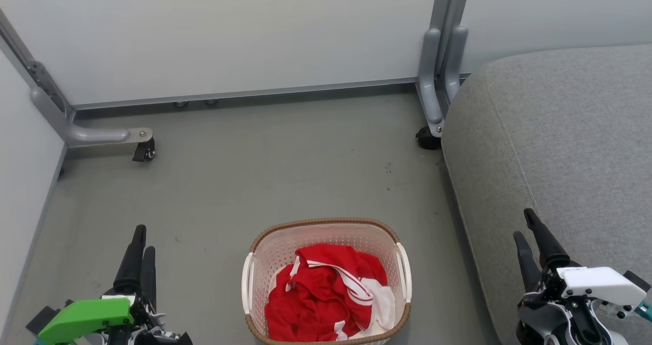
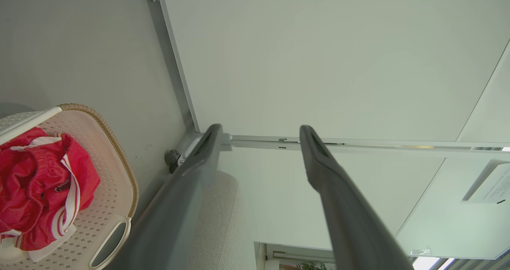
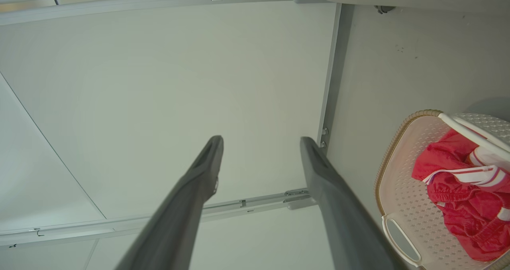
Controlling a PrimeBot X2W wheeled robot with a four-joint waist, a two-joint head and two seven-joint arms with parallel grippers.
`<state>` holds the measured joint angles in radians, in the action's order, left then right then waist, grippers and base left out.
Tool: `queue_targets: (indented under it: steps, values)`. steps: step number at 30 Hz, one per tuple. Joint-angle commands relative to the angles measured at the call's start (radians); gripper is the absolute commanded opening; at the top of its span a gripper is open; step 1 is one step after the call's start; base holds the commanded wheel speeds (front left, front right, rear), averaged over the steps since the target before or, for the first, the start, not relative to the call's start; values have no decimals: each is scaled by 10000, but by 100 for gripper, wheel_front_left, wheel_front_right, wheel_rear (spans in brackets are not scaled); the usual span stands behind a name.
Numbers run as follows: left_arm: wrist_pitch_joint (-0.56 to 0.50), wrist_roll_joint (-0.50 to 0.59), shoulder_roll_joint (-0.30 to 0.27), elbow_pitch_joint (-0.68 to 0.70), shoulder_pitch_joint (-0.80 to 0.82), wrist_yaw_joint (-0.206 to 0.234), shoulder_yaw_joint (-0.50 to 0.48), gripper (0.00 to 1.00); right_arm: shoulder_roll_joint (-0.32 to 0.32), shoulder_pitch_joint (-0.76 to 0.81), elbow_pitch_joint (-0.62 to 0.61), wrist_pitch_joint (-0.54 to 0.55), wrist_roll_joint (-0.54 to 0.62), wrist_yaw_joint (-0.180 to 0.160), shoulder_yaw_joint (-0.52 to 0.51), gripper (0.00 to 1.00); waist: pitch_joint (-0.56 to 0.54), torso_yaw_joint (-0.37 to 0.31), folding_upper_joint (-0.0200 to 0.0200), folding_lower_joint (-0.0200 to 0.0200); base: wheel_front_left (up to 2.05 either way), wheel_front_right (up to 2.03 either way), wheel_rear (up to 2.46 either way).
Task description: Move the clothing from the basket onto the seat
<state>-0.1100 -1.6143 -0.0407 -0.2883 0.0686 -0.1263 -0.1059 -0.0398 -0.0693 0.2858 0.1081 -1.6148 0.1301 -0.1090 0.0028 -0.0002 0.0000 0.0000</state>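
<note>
Pre-grab: left tool (image 1: 144,238), right tool (image 1: 522,222) both apart. Next, dip into basket (image 1: 326,222), pinch clothing (image 1: 321,294), which looks loose, I think.

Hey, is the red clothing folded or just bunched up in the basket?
Bunched up. The clothing lies in a crumpled, wrinkled heap inside the basket, with no flat folded layers.
</note>
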Motion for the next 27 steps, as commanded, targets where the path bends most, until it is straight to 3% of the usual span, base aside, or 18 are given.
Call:
queue_targets:
  steps: [1, 9, 15, 27]
  values:
    - [160, 123, -20, 224, 120, -8, 90, 100, -26, -126, -182, -145, 146, 2, 104, 100, -10, -4, 0, 0, 0, 0, 0]
    - [550, 1015, -30, 590, -28, -13, 153, 100, -36, -5, -265, -535, 1432, 3, 223, 100, -33, -19, 0, 0, 0, 0, 0]
    - [821, 2498, -37, 905, -150, 4, 132, 100, -44, 129, -624, -806, 3081, 3, 372, 100, -46, -26, 0, 0, 0, 0, 0]
    - [1323, 5563, -52, 1441, -435, 480, 915, 100, -58, 412, -1068, -1308, 5603, 4, 966, 100, -91, -38, 0, 0, 0, 0, 0]
